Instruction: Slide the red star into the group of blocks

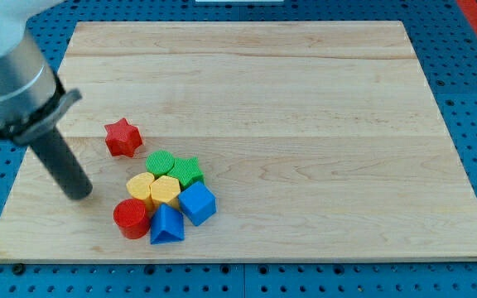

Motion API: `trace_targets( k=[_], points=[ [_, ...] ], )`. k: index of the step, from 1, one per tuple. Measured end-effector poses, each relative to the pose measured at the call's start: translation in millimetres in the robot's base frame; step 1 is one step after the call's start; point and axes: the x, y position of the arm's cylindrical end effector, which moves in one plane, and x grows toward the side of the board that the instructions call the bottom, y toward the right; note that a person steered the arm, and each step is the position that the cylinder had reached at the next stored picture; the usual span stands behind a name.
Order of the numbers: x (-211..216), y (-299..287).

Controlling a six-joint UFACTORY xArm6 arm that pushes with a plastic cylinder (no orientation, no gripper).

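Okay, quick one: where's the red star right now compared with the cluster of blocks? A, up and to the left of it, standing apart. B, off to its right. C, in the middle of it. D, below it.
A: the red star sits apart, toward the view's top left of the cluster, nearest the green block; my tip is left of both.

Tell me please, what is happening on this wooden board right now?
A robot arm with a straight dark rod is beside small coloured blocks on a light wooden board. My tip rests near the view's left edge, below and left of the red star-shaped block, not touching it. The red star sits apart, just up-left of a tight group: a green block, a green star, two yellow blocks, a red cylinder and two blue blocks.
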Motion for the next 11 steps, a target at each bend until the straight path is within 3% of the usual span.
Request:
trace_targets(
  k=[2,3,4,5,6,8,10,11],
  points=[
    [-79,-24],
    [-113,6],
    [-107,64],
    [-68,30],
    [-79,29],
    [-49,-20],
    [-7,43],
    [-7,42]
  ],
)
